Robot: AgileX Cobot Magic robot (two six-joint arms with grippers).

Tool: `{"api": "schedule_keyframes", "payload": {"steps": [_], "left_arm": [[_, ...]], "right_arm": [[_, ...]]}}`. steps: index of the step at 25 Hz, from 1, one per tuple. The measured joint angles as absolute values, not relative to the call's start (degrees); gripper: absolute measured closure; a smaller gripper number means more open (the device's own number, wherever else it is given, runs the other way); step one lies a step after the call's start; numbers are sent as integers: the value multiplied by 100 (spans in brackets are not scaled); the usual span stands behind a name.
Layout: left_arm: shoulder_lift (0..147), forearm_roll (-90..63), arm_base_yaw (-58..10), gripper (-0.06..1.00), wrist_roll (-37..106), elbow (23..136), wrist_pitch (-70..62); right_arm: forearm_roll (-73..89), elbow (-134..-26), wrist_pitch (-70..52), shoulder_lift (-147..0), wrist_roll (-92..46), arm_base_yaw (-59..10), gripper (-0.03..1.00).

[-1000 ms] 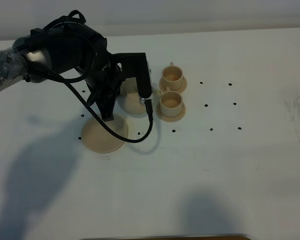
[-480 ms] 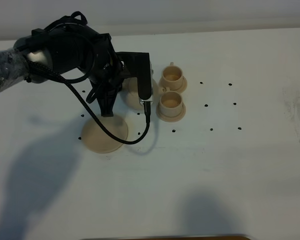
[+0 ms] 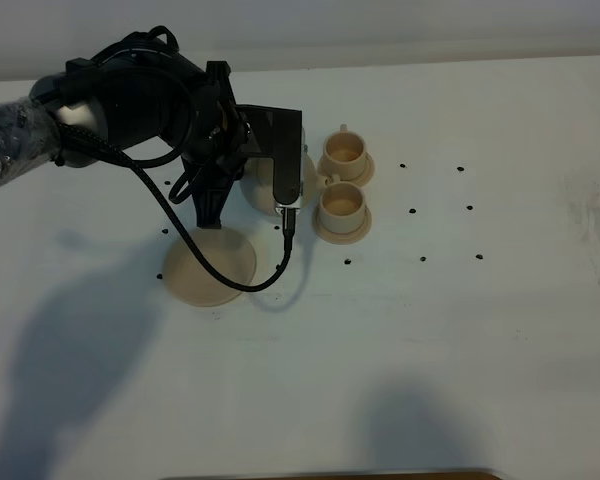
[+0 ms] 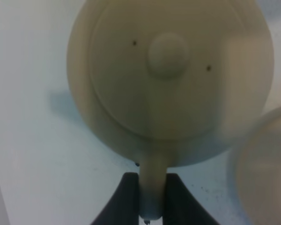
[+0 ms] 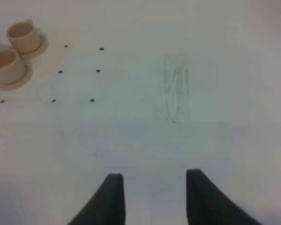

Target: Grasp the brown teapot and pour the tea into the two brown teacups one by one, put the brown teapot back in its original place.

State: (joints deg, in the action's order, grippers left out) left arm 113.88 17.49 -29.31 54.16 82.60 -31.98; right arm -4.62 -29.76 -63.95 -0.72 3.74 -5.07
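Looking down from the high camera, the left gripper (image 3: 283,190) sat low over the teapot (image 3: 259,190), which stood off its plate (image 3: 208,270) and just beside the near cup (image 3: 341,203), in the far half of the table (image 3: 460,330), left of its middle. The far cup (image 3: 344,152) sat just behind the near one, toward the far edge. The plate lay bare, on the front-left side of the teapot. The spout pointed toward the near cup, but whether the pot was tipped could not be told, and no tea showed in either cup from here. The right arm was out of this view.

In the left wrist view, the jaws were pinched on the handle (image 4: 152,187) of the teapot (image 4: 168,79), its lid and knob facing the lens. A blurred pale round shape at the side was probably 1 of the cups; it could not be told which.

In the right wrist view, the right gripper (image 5: 154,187) hung over bare table well apart from the 2 cups (image 5: 23,36) (image 5: 4,64), its jaws spread with nothing between them.

By my reading, the grasp was done and the pot had been brought to the cups, so the work stood at the first pour. Nothing showed that either cup was filled. Both pours, 1 per cup, and the return of the teapot to its plate seemingly remained.
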Motion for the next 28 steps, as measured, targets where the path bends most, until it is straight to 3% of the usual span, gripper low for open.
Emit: {"api": "schedule_keyframes", "payload": {"steps": [28], "left_arm": [[11528,2404,-3077,78,5457,8314,-2667]], "right_arm": [[-462,-2976,-6395,-72,374,-507,66]]}}
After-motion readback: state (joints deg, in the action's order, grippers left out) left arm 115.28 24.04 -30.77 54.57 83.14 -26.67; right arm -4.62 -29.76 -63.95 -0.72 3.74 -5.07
